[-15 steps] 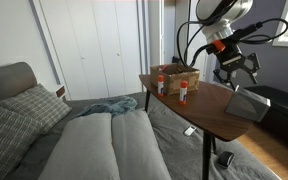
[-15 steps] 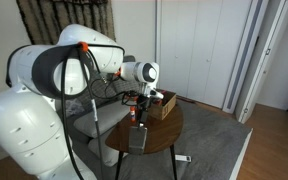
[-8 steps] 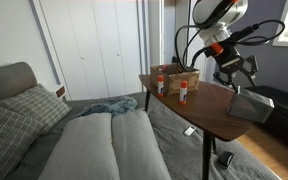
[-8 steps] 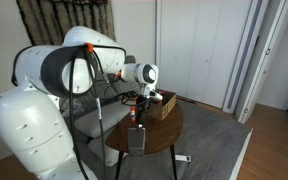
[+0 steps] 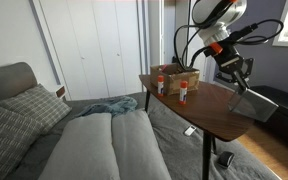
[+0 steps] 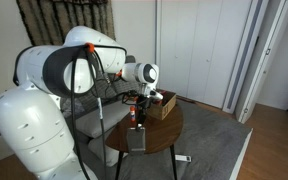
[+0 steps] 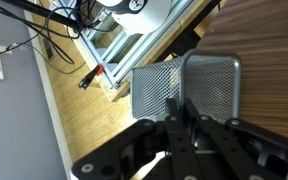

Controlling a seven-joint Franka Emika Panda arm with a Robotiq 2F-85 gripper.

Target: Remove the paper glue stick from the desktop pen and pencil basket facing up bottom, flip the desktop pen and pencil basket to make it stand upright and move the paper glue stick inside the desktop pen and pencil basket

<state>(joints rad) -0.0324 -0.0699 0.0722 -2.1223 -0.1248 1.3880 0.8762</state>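
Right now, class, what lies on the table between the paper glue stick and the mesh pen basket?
Nothing: in an exterior view, only bare tabletop separates glue stick and basket.

Metal-mesh basket (image 7: 209,85), seemingly glossy wood table (image 7: 271,50)

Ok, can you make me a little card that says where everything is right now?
gripper: closed on a wall of the mesh pen basket
mesh pen basket: tilted, at the edge of the wooden table
glue stick: standing on the table, outside the basket
cardboard box: at the far side of the table, just behind the glue stick
task so far: glue stick not yet in the basket
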